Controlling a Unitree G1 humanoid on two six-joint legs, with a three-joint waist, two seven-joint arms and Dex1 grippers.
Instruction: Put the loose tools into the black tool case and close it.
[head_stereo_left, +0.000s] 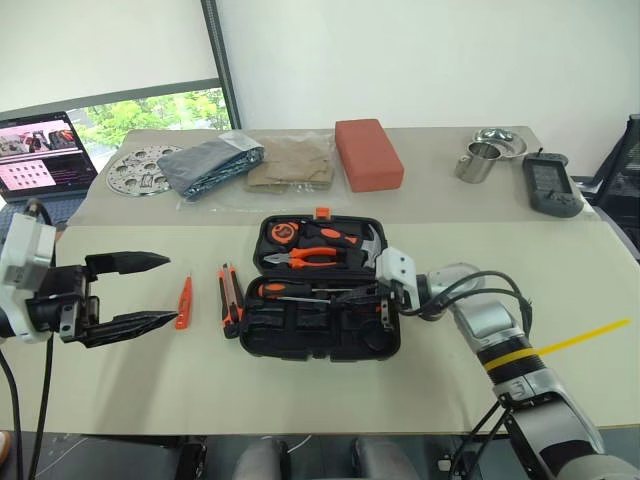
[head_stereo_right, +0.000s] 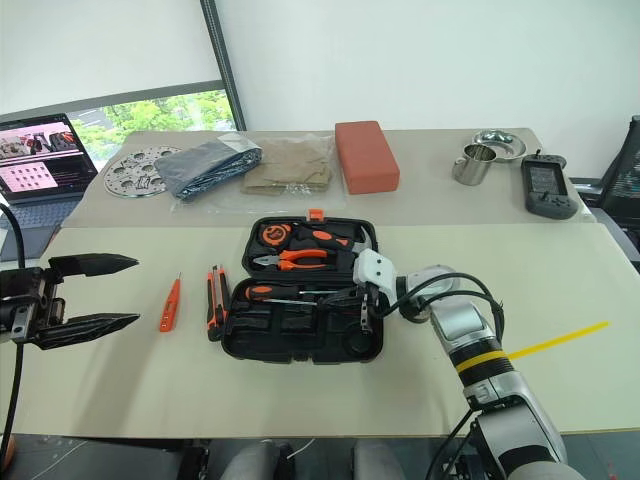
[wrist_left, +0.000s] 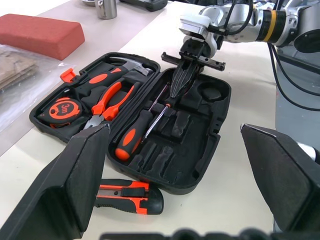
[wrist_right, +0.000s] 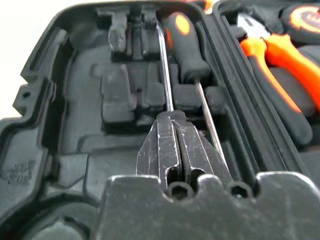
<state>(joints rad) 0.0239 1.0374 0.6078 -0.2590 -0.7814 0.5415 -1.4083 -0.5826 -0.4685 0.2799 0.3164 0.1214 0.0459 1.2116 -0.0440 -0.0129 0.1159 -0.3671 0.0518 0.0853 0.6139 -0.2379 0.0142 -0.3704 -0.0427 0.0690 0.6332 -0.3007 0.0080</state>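
Observation:
The black tool case (head_stereo_left: 320, 352) lies open at the table's middle. An orange-and-black screwdriver (head_stereo_left: 285, 290) lies in its near half, with a second thin steel shaft (wrist_right: 164, 70) beside it. My right gripper (head_stereo_left: 378, 300) is shut over that half. Its fingertips (wrist_right: 172, 125) meet the thin shaft, and I cannot tell whether they pinch it. An orange-black utility knife (head_stereo_left: 230, 300) lies just left of the case. A small orange screwdriver (head_stereo_left: 183, 303) lies further left. My left gripper (head_stereo_left: 170, 290) hovers open beside it, holding nothing.
The case's far half holds pliers (head_stereo_left: 310, 257), a hammer (head_stereo_left: 365, 245) and a tape measure (head_stereo_left: 283, 232). At the back are a laptop (head_stereo_left: 40, 150), a perforated disc (head_stereo_left: 140, 170), bagged cloth (head_stereo_left: 215, 165), a red block (head_stereo_left: 368, 152), a steel cup (head_stereo_left: 478, 160) and a black handheld device (head_stereo_left: 550, 185).

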